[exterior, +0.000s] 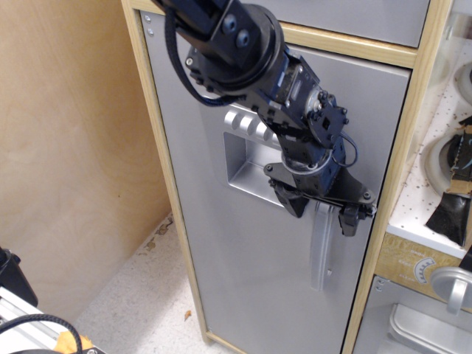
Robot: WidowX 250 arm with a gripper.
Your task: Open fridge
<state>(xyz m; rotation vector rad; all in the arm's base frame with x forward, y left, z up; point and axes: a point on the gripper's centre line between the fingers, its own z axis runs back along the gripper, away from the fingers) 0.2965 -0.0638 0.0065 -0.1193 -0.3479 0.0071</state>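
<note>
The hand [322, 209] straddles the handle [322, 251] right of the fridge's [243, 287] dispenser panel [247, 162].

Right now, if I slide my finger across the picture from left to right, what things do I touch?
Plywood wall → fridge → dispenser panel → gripper at the handle → white countertop.
</note>
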